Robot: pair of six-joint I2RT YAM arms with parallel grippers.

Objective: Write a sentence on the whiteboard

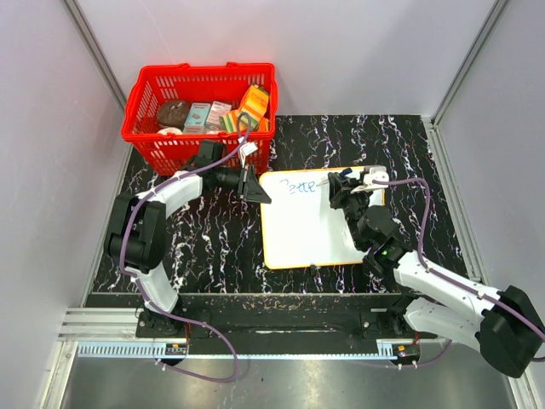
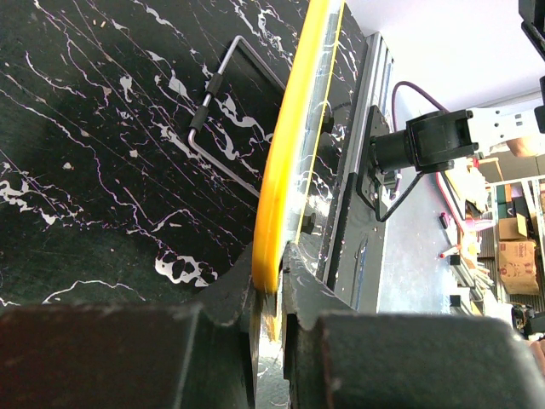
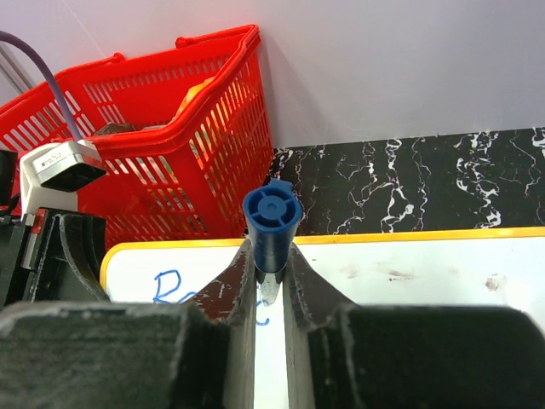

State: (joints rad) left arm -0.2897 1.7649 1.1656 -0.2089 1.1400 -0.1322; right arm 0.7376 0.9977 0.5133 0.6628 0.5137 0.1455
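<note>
The whiteboard (image 1: 311, 230) stands propped up at a slant on the black marbled table, white with a yellow rim (image 2: 294, 145). My left gripper (image 1: 255, 189) is shut on its upper left corner, and the rim sits pinched between the jaws (image 2: 271, 294). My right gripper (image 1: 342, 183) hovers over the board's top edge, shut on a blue marker (image 3: 272, 223) that points down at the board (image 3: 409, 273). The sentence (image 1: 302, 185) is a few blue letters along the top. In the right wrist view the letters (image 3: 170, 285) are partly hidden by the fingers.
A red basket (image 1: 200, 115) with groceries stands at the back left, just behind the left gripper and close to the board (image 3: 153, 145). A bent metal wire (image 2: 213, 111) props up the board from behind. Grey walls enclose the table.
</note>
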